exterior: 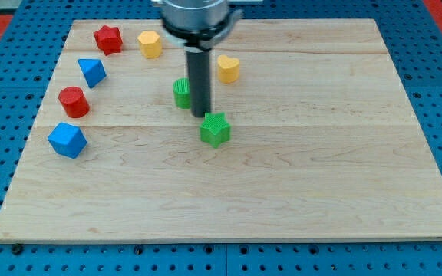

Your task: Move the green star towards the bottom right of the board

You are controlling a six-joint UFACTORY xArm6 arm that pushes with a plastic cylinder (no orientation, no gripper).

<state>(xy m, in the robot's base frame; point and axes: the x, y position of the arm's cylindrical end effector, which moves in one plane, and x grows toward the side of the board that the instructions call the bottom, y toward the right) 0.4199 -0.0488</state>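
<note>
Green star (215,129) sits near board centre, a bit to the view's left of middle and slightly above. My tip (200,115) is just above it on its upper-left side, touching or nearly so; can't tell which from here. No jaws on this rig, just a bare rod holding nothing, only pushing.

Handling guess: small, light, rigid plastic-looking block on smooth wood. Should slide easily, but the star points mean an off-centre push will spin it or let it slip off the rod. Best contact looks like the notch on its upper-left side, pushing through its centre toward the bottom right. Current tip spot looks about right for that line.

Green cylinder (182,93) is just left of the rod, close behind my push line, not in the way. Yellow heart (229,68) is above right, apart. Yellow hexagon (150,44) and red star (107,38) are near the top left. Blue triangle-ish block (92,72), red cylinder (74,101) and blue cube (67,139) run down the left side. Board (321,192) toward the bottom right has nothing on the star's path.
</note>
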